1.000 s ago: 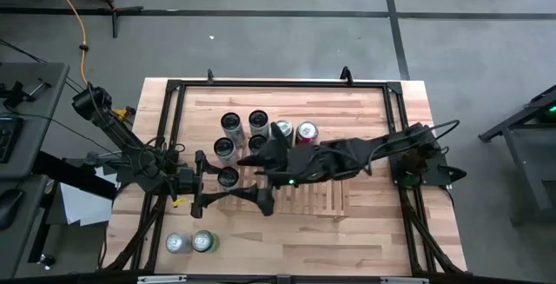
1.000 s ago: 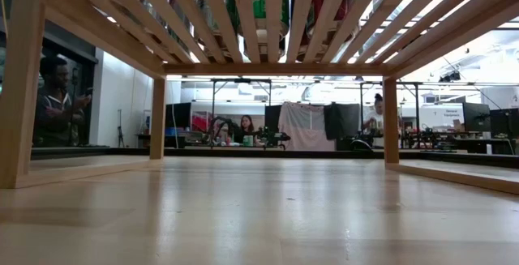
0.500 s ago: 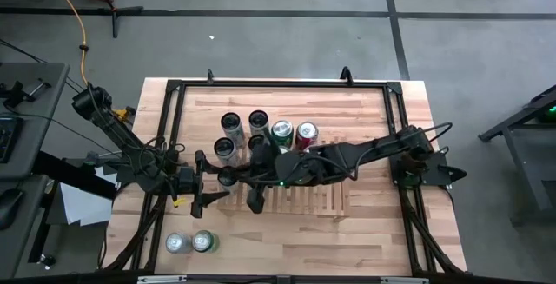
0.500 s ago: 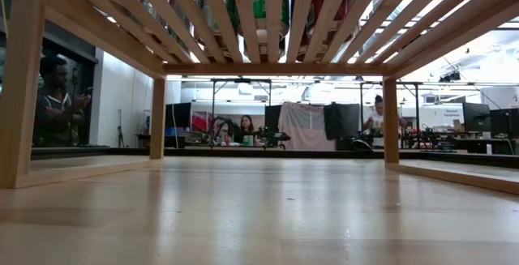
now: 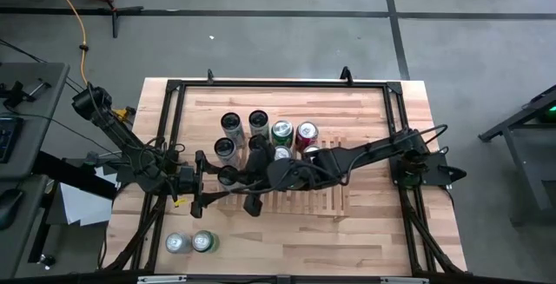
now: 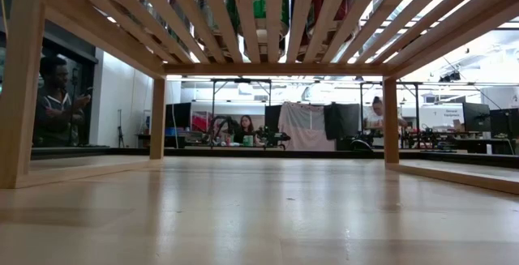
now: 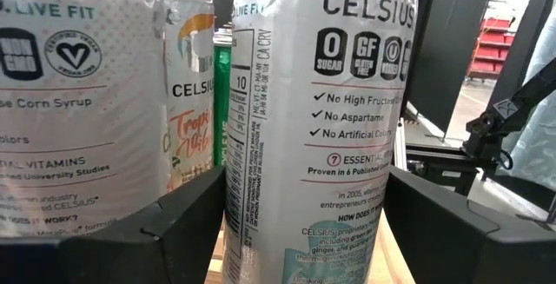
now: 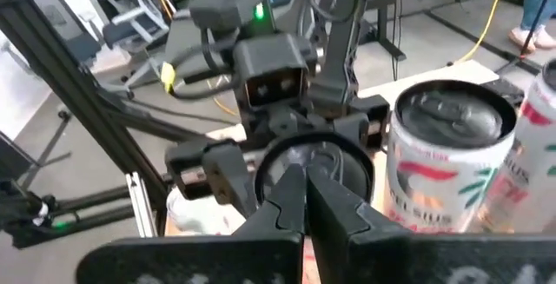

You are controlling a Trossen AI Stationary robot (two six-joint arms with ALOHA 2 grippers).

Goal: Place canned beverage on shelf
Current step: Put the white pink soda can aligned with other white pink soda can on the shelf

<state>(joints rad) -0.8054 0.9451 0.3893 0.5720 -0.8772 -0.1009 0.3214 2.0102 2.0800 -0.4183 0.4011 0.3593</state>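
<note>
The left gripper (image 5: 228, 177) gripped a white can (image 7: 317, 119) between its fingers at the near-left corner of the shelf (image 5: 300, 199), crowded by standing cans (image 5: 258, 132). The shelf's front slats lay bare. The right gripper (image 8: 304, 199) (fingers clenched, empty) hung just above that can; a second earlier those fingers were spread, farther right. Two cans (image 5: 191, 242) stood near the counter (image 5: 365, 241) edge.
</note>
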